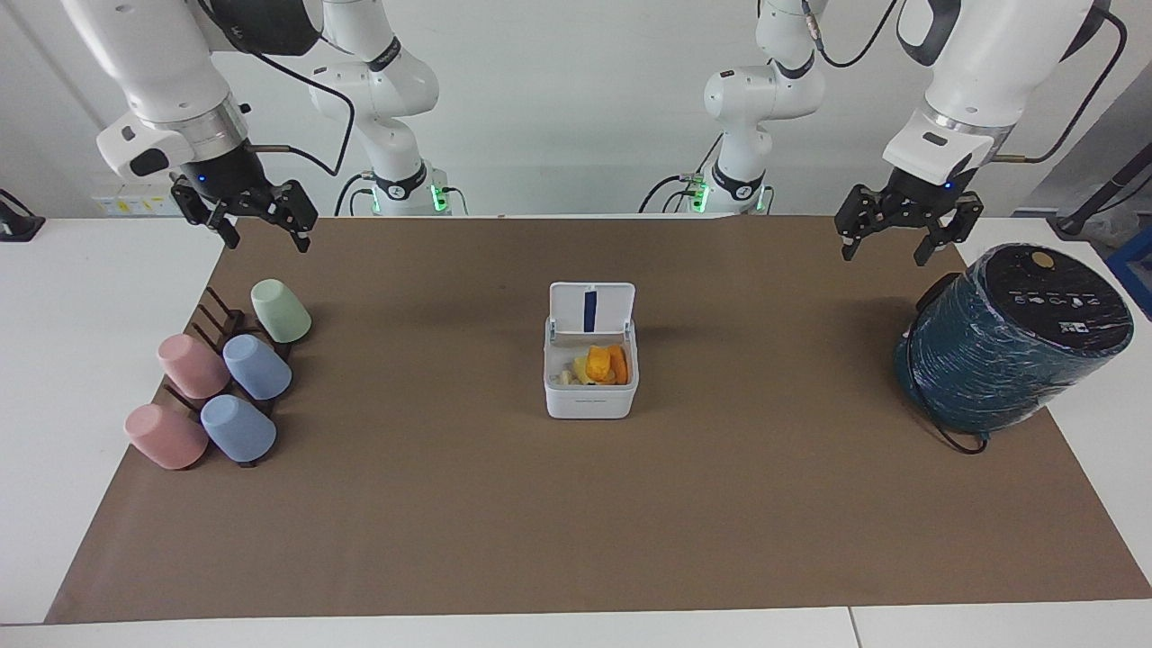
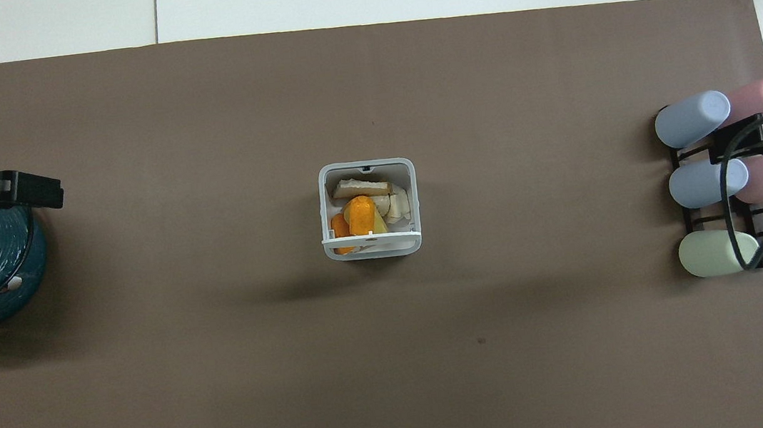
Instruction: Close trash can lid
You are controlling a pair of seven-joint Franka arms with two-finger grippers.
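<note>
Both pairs of jaws stand spread apart and grasp nothing. The left gripper hangs in the air over the brown mat, beside the top of a large dark teal wrapped cylinder at the left arm's end of the tabletop; from overhead its black fingers show above that cylinder. The right gripper hangs over the mat's edge at the right arm's end, above a dark rack that carries five tumblers lying tipped: a green one, two blue ones and two pink ones. Neither gripper touches anything.

Midway between them, well apart from both, the trash can sits upright at the middle of the mat. It is a small white square box with rounded corners, its faintly lettered front turned away from the robots. The lid is swung up and stands nearly upright on the hinge along the edge nearer the robots, so its long axis runs left to right and its inner face, with a blue strip down the middle, looks away from the robots over the open box. From overhead the lid shows only as a thin white bar across the nearer rim. Inside lie orange pieces and pale whitish scraps, which I cannot name more closely.
</note>
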